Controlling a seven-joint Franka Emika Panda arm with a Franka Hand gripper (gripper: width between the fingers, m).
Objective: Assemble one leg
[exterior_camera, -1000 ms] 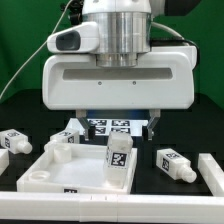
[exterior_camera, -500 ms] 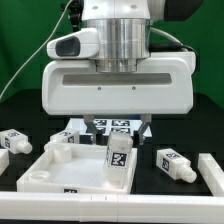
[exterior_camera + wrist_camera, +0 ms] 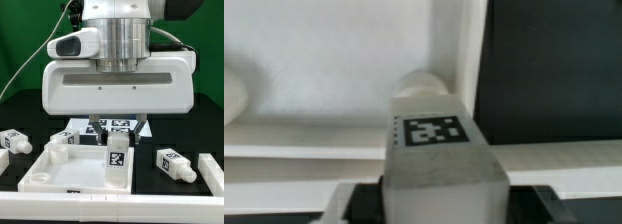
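The leg (image 3: pixel 118 160) is standing upright on the white panel (image 3: pixel 60 170) near the table's front edge, and the gripper (image 3: pixel 116 128) is hanging directly over it. In the wrist view the leg (image 3: pixel 438 150) is sitting between the jaws; whether they're pinching it, I cannot tell.

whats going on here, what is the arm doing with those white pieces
A single robot arm hangs low over a large white panel. One leg stands upright on that panel, right below the gripper; the wrist view looks straight down on its tagged end. Whether the fingers are clamping it cannot be told. Three more legs lie loose on the black table, two at the exterior view's left and one at its right.
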